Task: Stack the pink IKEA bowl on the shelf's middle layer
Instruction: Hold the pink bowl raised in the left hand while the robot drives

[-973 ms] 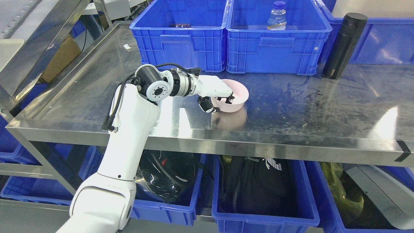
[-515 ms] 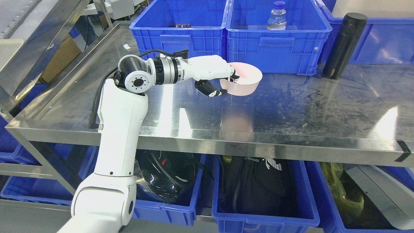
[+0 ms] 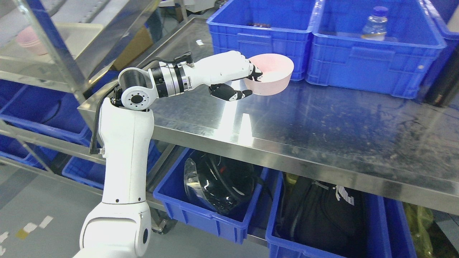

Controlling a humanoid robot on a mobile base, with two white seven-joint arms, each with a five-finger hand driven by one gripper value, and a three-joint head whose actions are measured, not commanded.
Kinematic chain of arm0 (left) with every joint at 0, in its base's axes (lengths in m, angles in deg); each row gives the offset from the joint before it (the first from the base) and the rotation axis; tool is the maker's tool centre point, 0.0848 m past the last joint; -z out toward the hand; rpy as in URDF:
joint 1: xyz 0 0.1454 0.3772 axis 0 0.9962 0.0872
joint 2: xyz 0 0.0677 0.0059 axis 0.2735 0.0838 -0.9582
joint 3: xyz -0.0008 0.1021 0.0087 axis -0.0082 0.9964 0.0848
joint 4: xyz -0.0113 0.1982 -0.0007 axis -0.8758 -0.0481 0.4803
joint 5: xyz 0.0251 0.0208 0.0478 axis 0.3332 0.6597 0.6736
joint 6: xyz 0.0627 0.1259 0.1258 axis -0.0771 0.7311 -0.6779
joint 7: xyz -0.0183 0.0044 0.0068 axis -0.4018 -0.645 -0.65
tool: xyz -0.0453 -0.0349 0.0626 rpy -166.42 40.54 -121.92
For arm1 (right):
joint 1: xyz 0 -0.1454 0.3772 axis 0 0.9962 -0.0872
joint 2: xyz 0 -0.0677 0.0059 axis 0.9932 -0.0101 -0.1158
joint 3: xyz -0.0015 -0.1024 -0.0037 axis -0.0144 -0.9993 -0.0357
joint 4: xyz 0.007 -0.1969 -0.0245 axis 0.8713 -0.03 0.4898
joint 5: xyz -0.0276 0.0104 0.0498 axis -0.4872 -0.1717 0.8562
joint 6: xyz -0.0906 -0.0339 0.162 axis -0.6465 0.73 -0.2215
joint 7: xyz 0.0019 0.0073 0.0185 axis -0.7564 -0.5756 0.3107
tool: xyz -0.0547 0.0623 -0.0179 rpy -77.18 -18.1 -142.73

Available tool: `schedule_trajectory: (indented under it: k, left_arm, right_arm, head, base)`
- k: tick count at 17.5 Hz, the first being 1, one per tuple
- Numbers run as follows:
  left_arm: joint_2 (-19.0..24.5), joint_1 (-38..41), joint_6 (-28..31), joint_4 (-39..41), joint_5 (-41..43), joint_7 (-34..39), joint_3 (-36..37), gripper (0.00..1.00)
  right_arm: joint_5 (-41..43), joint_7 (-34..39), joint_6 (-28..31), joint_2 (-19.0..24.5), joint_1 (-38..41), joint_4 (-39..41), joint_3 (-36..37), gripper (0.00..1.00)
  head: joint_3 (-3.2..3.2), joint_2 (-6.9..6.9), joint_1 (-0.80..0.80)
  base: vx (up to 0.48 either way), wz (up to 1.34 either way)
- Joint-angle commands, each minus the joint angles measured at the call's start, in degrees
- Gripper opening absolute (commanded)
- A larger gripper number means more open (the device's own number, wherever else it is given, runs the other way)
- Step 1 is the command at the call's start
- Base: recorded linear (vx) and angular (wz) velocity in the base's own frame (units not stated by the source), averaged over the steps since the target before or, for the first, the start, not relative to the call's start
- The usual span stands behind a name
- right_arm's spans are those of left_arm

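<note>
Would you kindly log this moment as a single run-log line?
phase: carry | left robot hand: shut on pink bowl, held above steel table | target: shelf at left, pink bowls there | right arm: not in view

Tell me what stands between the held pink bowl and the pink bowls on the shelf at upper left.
The left hand holds the pink bowl above the table. A slanted steel shelf post crosses in front of the stacked pink bowls.

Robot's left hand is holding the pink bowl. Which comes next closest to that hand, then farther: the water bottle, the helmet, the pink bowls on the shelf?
From the left hand gripping the pink bowl:
1. Helmet, below, in a bin under the table.
2. Water bottle, upper right, inside a blue crate.
3. Shelf bowls, far left.
</note>
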Motion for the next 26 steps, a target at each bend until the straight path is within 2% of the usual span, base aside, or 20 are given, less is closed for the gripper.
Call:
schedule_trajectory:
  k: [1, 12, 19, 26]
  left_arm:
    - [0.7, 2.2, 0.0, 2.5, -1.8, 1.2, -0.4, 0.00]
    - [0.7, 3.9, 0.0, 7.0, -1.8, 3.7, 1.9, 0.01]
    - [0.7, 7.9, 0.0, 11.3, -1.8, 4.3, 2.0, 0.02]
    - [0.7, 8.5, 0.0, 11.5, -1.7, 5.0, 2.5, 0.03]
  right_arm:
    - [0.0, -0.1, 0.0, -1.0, 0.3, 1.0, 0.0, 1.00]
    - [0.0, -0.1, 0.0, -1.0, 0.2, 1.0, 0.0, 1.00]
    - [0.0, -0.1, 0.0, -1.0, 0.3, 1.0, 0.0, 1.00]
    - [0.0, -0.1, 0.0, -1.0, 0.2, 1.0, 0.0, 1.00]
  head:
    - [0.00, 0.00, 0.00]
    - [0.00, 0.00, 0.00]
    - [0.00, 0.01, 0.00]
    - [0.00, 0.03, 0.00]
  base:
    - [0.038, 0.47]
    - [-0.013, 0.26]
    - [-0.032, 0.97]
    - [0.086, 1.24]
